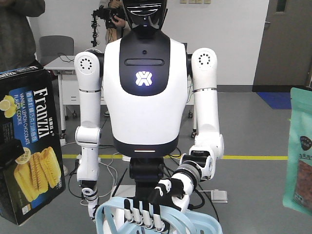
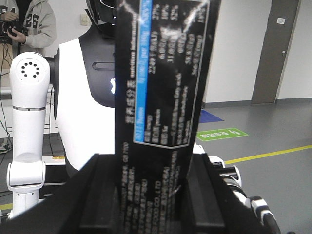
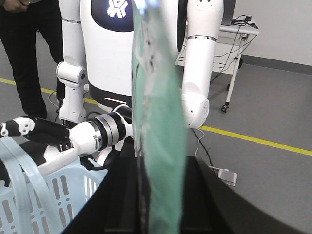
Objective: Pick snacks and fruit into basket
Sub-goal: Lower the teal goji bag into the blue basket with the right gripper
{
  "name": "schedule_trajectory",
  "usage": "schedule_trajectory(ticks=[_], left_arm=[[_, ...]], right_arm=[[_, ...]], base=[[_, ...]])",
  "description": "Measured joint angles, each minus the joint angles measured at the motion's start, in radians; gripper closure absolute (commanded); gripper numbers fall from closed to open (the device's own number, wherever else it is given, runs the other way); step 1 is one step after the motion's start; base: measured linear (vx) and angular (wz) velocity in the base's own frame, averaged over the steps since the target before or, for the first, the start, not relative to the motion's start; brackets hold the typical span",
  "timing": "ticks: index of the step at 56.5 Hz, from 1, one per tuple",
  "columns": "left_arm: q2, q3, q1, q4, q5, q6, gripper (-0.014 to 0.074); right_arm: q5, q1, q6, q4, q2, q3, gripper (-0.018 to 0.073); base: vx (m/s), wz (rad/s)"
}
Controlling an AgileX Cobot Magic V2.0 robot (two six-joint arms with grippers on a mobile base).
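The black-and-blue Franzzi cookie box (image 1: 30, 151) hangs upright at the left of the front view. My left gripper (image 2: 153, 195) is shut on its lower end, a black finger pressing each side of the box (image 2: 163, 87). The mint-green pouch (image 1: 299, 156) hangs at the right edge. My right gripper (image 3: 158, 195) is shut on it, and the pouch (image 3: 158, 122) stands edge-on between the jaws. The light blue basket (image 1: 195, 225) sits low in the middle, below and between both snacks; its lattice wall (image 3: 29, 195) lies left of my right gripper. No fruit is in view.
A white humanoid robot (image 1: 145, 87) stands facing me and grips the basket rim with its black hand (image 1: 168, 191). People stand behind it beside a table (image 1: 61, 63). Cables and a yellow line (image 1: 253, 157) run across the grey floor.
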Motion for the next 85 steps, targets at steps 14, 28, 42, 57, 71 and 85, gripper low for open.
schedule_trajectory(ticks=[14, 28, 42, 57, 71, 85], left_arm=[[0.000, 0.000, 0.000, 0.000, 0.000, 0.000, 0.0594], [0.000, 0.000, 0.000, 0.000, 0.006, 0.000, 0.0594], [0.000, 0.000, 0.000, 0.007, 0.050, 0.000, 0.0594], [-0.001, 0.000, 0.000, 0.077, 0.048, 0.000, 0.0594], [-0.001, 0.000, 0.000, 0.094, 0.003, 0.000, 0.0594], [-0.001, 0.000, 0.000, 0.096, -0.004, 0.000, 0.0594]], right_arm=[[0.000, 0.000, 0.000, 0.001, 0.000, 0.000, 0.0568], [0.000, 0.000, 0.000, 0.041, 0.000, 0.000, 0.0568], [0.000, 0.037, -0.002, 0.107, 0.014, 0.000, 0.0568], [0.001, 0.181, -0.192, 0.107, 0.067, 0.000, 0.0568], [0.000, 0.313, -0.408, 0.107, 0.071, 0.000, 0.0568], [-0.004, 0.453, -0.567, 0.073, 0.142, -0.011, 0.0568]], base=[[0.00, 0.00], [0.00, 0.00], [0.00, 0.00], [0.00, 0.00], [0.00, 0.00], [0.00, 0.00]])
